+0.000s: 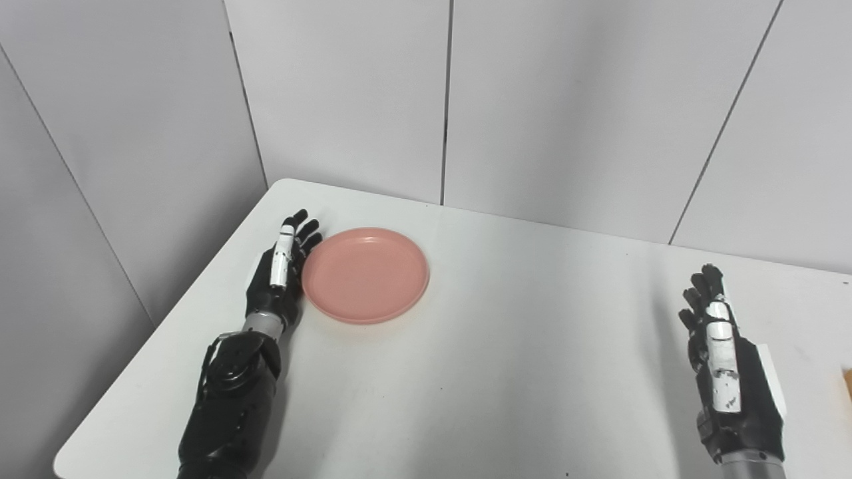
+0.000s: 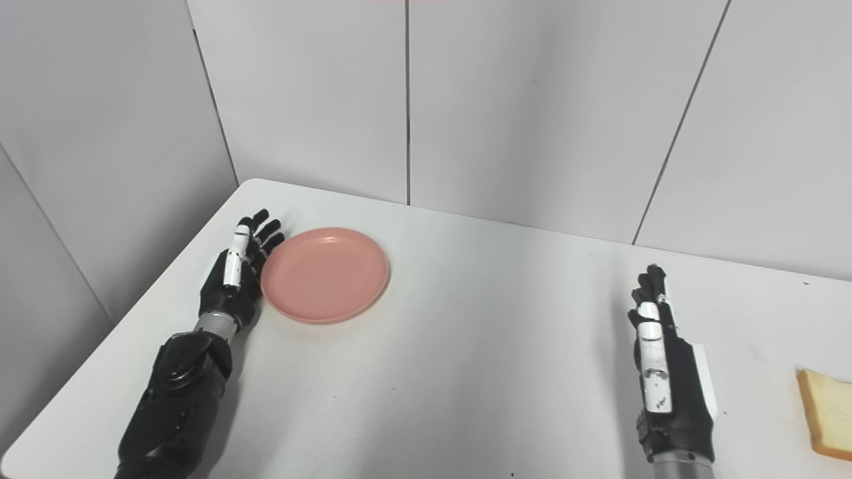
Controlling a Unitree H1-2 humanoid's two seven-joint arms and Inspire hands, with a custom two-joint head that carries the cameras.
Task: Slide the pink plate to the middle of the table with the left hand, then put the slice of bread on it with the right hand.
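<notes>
A smooth, round pink plate [image 1: 365,274] lies left of centre on the matte white worktop [image 1: 506,346]. My left hand [image 1: 279,269] stands edge-on, fingers straight and spread, against its left rim. My right hand [image 2: 662,372] waits open, upright, empty, beside the square bread slice [image 2: 825,412].

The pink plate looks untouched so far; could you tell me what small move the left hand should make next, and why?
Probably push sideways: the left hand stands open, edge-on, right beside the pink plate, which sits near the table's left side. The bread waits right of the right hand.
</notes>
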